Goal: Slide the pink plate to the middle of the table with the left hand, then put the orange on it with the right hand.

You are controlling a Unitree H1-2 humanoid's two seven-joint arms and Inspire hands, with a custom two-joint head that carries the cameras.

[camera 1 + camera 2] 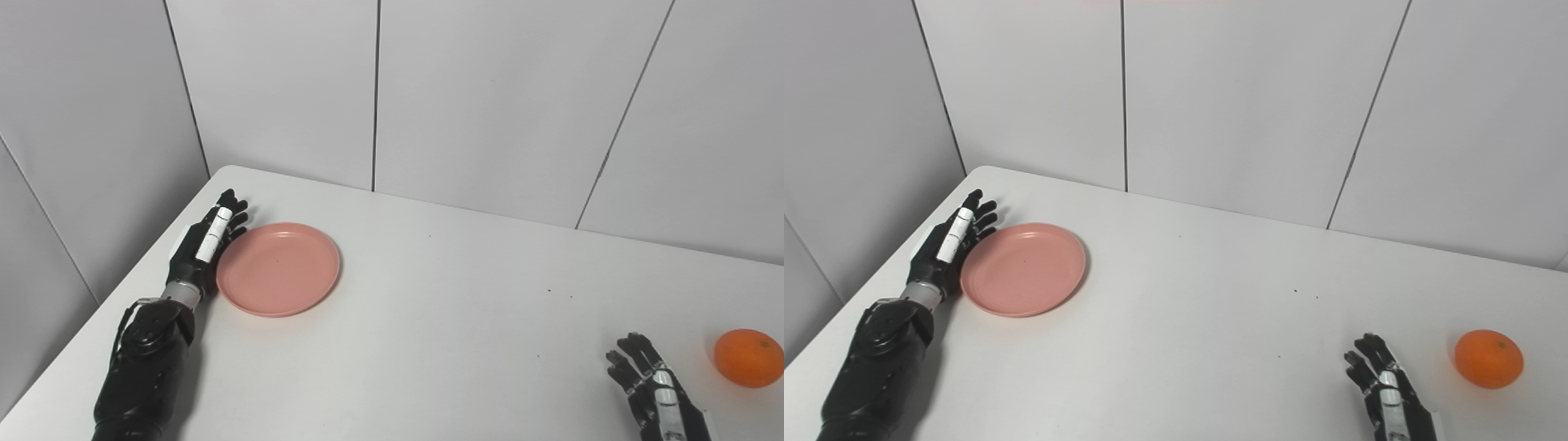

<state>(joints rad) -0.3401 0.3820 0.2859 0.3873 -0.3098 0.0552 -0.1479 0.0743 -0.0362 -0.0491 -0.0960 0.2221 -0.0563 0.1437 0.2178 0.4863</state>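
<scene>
I have the left hand point(205, 242), fingers extended and grasping nothing, set flat against the left rim of the round pink plastic plate point(278, 268). The plate lies to the hand's right, at the white tabletop's point(429, 318) left end; the push direction is rightward. The right hand point(652, 383) rests unclenched beside the orange point(748, 358).

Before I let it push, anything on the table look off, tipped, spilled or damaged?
Nothing stands out. The plate lies flat and empty with the left hand against its left edge. The orange sits whole beside the open right hand, not touching it. Only a few tiny dark specks dot the table.
</scene>
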